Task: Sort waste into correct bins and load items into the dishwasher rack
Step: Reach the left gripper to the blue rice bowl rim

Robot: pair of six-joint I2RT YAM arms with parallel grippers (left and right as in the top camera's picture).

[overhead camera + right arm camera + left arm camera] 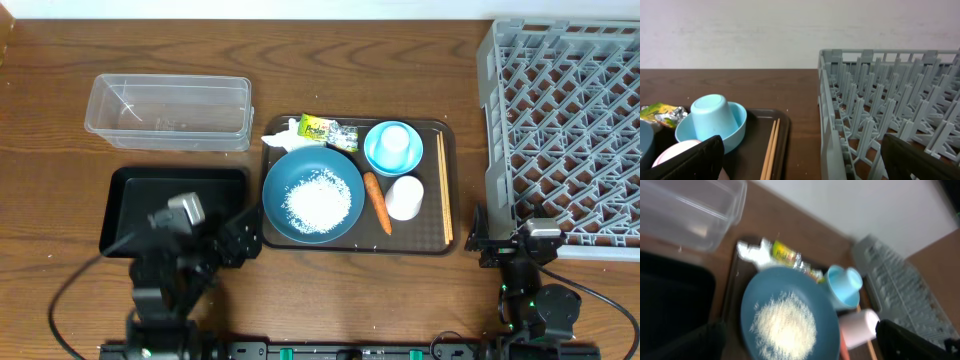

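The blue bowl (312,195) is round and wide, with a heap of white rice (320,200) in it. It sits on the brown tray (432,246), just right of the left gripper (238,238). That gripper's fingers are wide apart. The right gripper (508,243), by the rack (487,120), has its fingers apart too.
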